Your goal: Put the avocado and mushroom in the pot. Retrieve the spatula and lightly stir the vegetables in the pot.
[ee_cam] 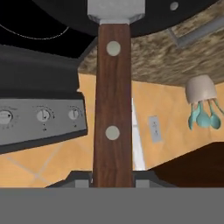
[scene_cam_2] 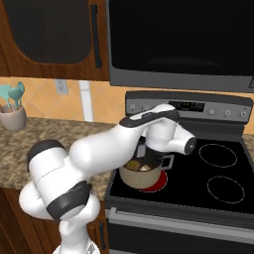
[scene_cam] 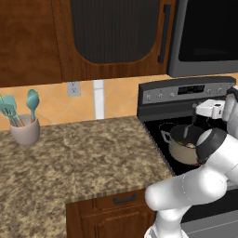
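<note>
Hand [scene_cam: 193, 122] at right of the left base view, just above the pot [scene_cam: 184, 145] on the stove [scene_cam: 158, 130]; finger state not readable there.

Right base view: pot [scene_cam_2: 141, 173] at centre on the red burner [scene_cam_2: 154, 186], avocado [scene_cam_2: 133, 164] and mushroom [scene_cam_2: 144, 168] inside, arm across it.

Hand view: fingers [ee_cam: 78, 178] pinching the spatula [ee_cam: 113, 109] by its brown handle, up the frame's middle; teal utensils in cup [ee_cam: 201, 103] at right, on the counter [ee_cam: 175, 61].
</note>
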